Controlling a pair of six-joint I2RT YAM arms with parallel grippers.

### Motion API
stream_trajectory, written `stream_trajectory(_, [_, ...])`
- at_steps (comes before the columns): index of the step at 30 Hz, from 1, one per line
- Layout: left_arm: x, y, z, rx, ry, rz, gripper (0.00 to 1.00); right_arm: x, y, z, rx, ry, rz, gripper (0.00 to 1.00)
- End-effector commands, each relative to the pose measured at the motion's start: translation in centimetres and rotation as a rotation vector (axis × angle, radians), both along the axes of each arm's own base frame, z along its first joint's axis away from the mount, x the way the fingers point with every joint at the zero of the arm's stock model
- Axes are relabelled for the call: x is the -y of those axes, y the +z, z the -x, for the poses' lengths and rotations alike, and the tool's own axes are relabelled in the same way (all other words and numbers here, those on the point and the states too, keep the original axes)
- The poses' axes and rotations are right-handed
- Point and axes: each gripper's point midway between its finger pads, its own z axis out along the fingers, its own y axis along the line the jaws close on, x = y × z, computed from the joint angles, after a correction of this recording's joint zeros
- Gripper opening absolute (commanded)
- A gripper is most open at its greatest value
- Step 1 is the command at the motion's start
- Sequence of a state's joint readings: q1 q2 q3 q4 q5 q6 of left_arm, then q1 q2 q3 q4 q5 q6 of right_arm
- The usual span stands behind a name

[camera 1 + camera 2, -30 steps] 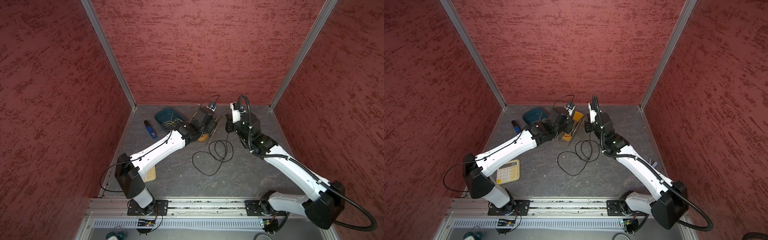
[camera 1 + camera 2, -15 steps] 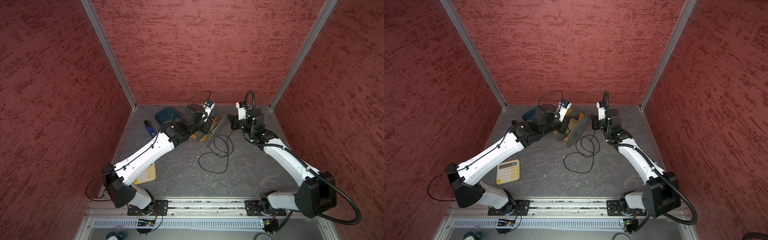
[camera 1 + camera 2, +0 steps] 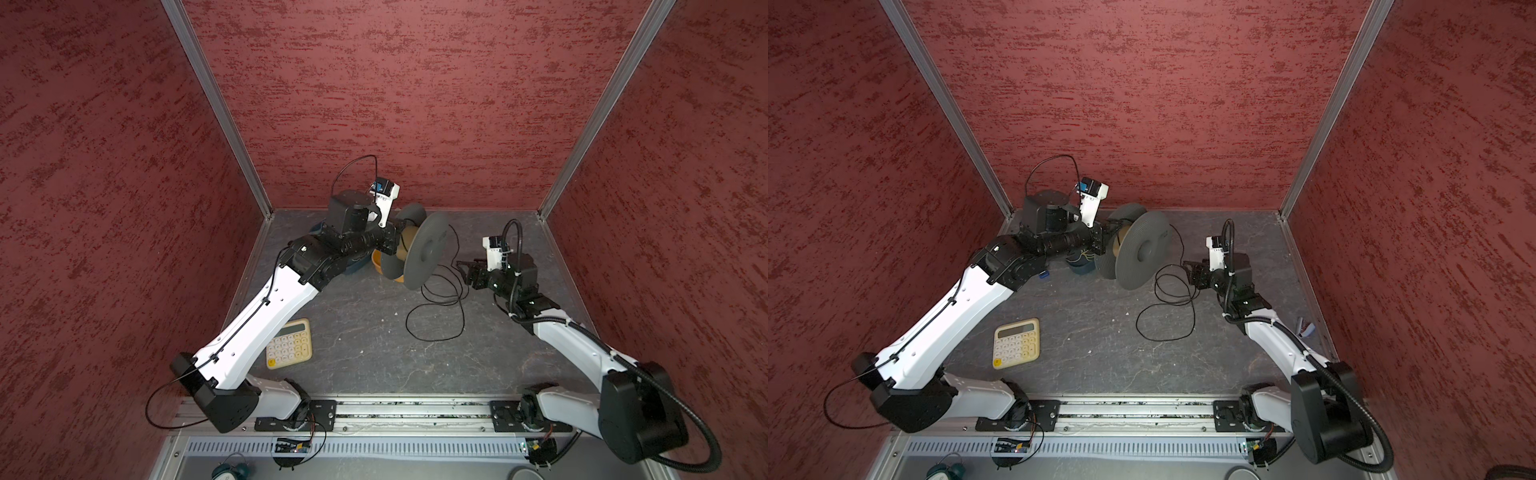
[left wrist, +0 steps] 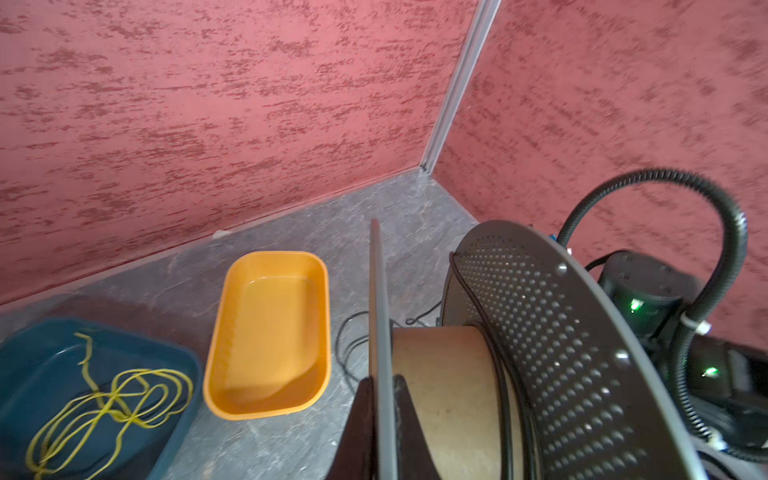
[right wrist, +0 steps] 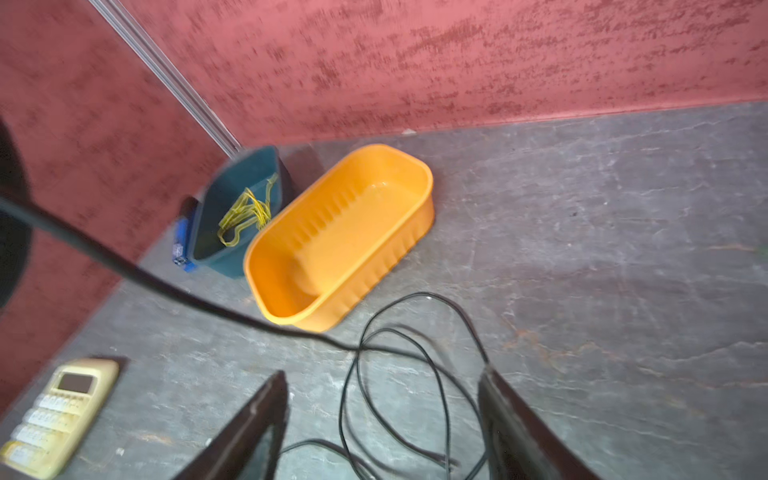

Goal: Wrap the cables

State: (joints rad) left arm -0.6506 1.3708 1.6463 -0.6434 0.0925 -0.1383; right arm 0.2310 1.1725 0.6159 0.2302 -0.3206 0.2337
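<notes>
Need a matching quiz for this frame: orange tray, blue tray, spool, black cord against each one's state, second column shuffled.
Things:
1. orange tray
2. blue tray
3. spool
4. black cord

States:
a. pinched by one flange in the left gripper
b. empty
c. mostly loose loops on the table
d. holds the yellow-green wire

Pairs: 1-b, 2-d, 3-a, 4-c
</notes>
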Motion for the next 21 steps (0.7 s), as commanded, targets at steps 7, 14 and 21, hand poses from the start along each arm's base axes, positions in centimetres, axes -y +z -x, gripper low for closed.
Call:
stream_trajectory(7, [0.6,4.5,0.7,0.035,-0.051,0.151,0.0,-1.0,3.9,1.9,0.271,0.093,-0.044,0.85])
stream_trajectory(14, [0.2,4.7,0.5,0.004,-0.044,0.18,0.0,-2.7,4.5,1.8,0.349,0.188,-0.073,0.79])
stream_trajectory(21, [-0.2,4.6,0.2,-0.035,-0.05,0.218,0.0,-4.0,3.7,-0.4,0.328,0.231,-0.099,0.65])
